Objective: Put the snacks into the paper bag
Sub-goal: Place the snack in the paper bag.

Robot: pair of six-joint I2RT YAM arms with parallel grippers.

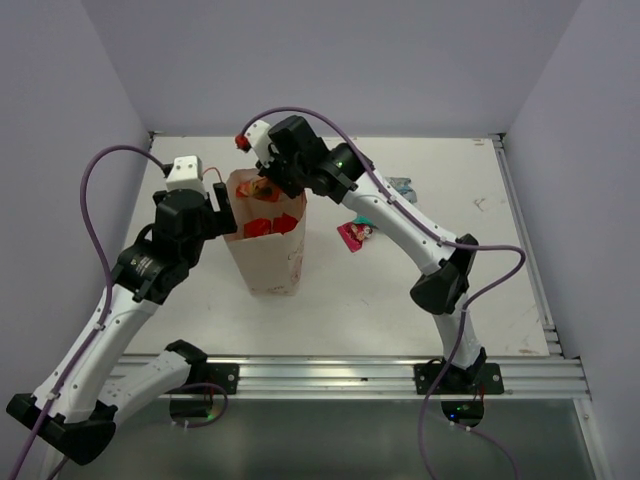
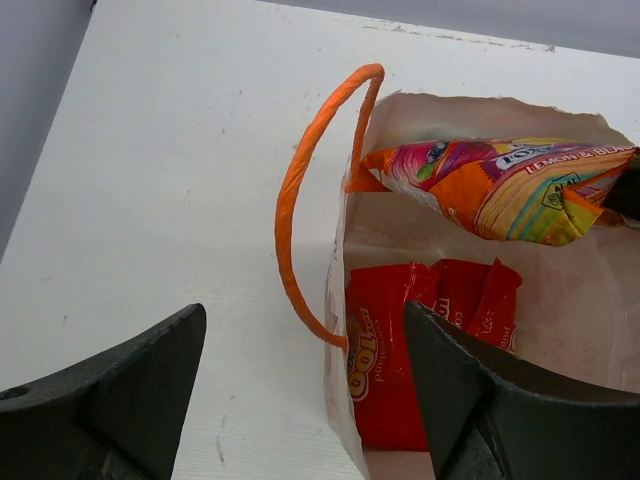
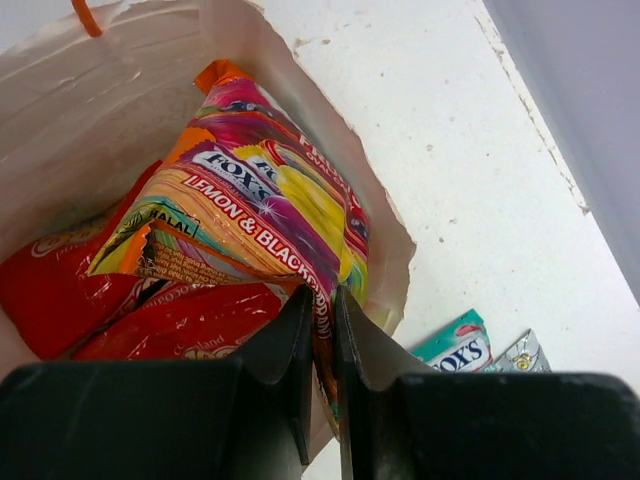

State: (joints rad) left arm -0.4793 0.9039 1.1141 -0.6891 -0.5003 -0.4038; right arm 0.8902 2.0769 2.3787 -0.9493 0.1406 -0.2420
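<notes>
Table: white top, walled on three sides, both arm bases at its near edge. Paper bag: cream, upright left of the table's centre, mouth open upward; orange cord handle arches outside its left wall. Left gripper: fingers spread wide at the bag's left rim, one outside over the table and one over the bag's inside, the wall's edge between them; nothing clamped. Right gripper: above the bag's mouth, fingers closed almost together on the edge of the multicoloured packet. That packet, lettered "FOX'S LEMON & BLACK…", hangs tilted in the mouth of the bag, above the contents. Red packets: two, lying inside the bag under it. Magenta packet: on the table right of the bag, partly behind the right arm. Teal-white FOX'S packet: on the table outside the bag, a silvery packet just beside it. Light blue packet: on the table farther back, partly hidden by the right arm.
</notes>
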